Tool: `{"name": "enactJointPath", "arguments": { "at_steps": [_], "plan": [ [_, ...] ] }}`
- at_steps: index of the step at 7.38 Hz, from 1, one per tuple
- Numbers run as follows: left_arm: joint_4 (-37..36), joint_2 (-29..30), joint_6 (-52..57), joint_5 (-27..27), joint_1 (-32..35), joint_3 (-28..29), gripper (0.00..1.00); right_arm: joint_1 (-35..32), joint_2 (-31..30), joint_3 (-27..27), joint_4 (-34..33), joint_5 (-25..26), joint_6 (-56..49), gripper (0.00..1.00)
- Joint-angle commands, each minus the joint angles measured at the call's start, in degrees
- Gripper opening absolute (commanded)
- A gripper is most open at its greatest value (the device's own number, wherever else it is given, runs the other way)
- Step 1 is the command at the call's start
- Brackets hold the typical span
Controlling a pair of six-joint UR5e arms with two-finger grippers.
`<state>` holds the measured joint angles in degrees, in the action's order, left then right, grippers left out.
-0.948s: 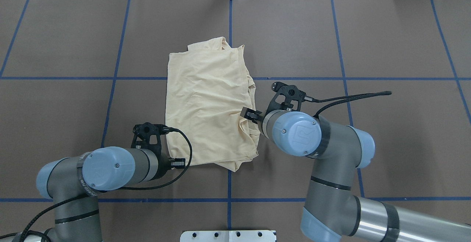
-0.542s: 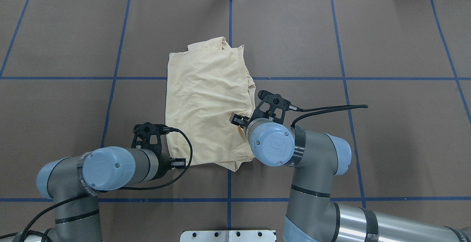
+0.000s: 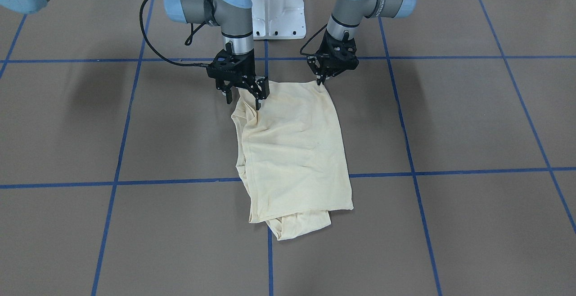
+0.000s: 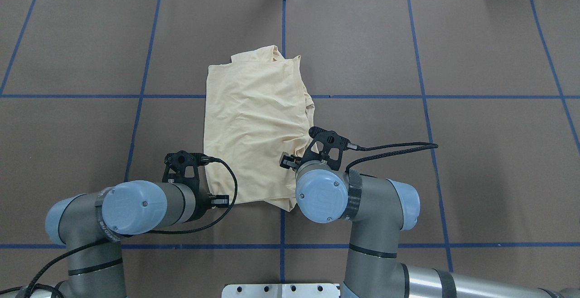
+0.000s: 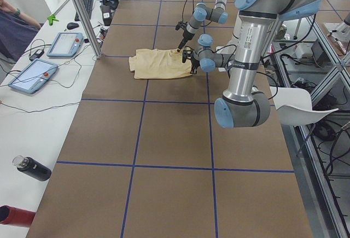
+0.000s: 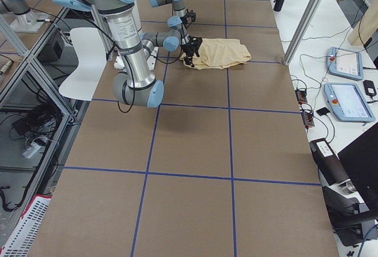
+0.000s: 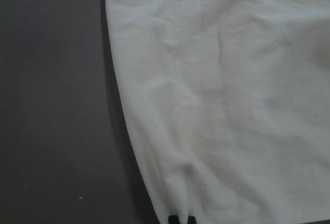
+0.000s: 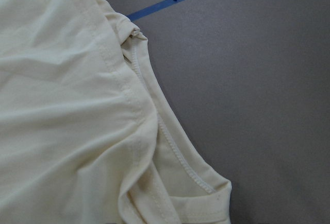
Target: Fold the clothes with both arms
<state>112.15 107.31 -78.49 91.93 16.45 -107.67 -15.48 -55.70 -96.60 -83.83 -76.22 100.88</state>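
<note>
The T-shirt (image 3: 292, 152) lay folded flat at the centre of the table (image 3: 450, 120). The left gripper (image 3: 322, 81) pinched its robot-side corner, jaws closed on the cloth. The right gripper (image 3: 243, 97) stood over the opposite robot-side corner, jaws spread wide — contact with the fabric could not be confirmed.

Robotics lab: a grey, blue-capped left arm (image 4: 136, 207) and right arm (image 4: 362, 198) rise from a white pedestal (image 3: 274, 3) at the robot-side edge of a brown-covered table (image 4: 498, 40) gridded with blue tape (image 4: 68, 95). Beyond the tabletop's opposite edge, a white bench (image 5: 27, 134) carries a touchscreen pendant (image 5: 33, 76), a second pendant (image 5: 66, 44) and loose cables. An aluminium post (image 5: 82, 16) frames the station.
</note>
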Motion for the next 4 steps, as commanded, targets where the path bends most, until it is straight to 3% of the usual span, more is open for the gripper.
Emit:
{"name": "enactJointPath", "arguments": {
  "at_steps": [1, 3, 4],
  "plan": [
    [0.0, 0.1, 0.0, 0.0, 0.0, 0.0, 0.00, 0.5, 0.9, 2.1, -0.2, 0.9, -0.1, 0.73],
    [0.1, 0.1, 0.0, 0.0, 0.0, 0.0, 0.00, 1.0, 0.8, 2.0, -1.2, 1.4, -0.4, 0.66],
    [0.0, 0.1, 0.0, 0.0, 0.0, 0.0, 0.00, 1.0, 0.9, 1.9, -1.6, 1.4, -0.4, 0.51]
  ]
}}
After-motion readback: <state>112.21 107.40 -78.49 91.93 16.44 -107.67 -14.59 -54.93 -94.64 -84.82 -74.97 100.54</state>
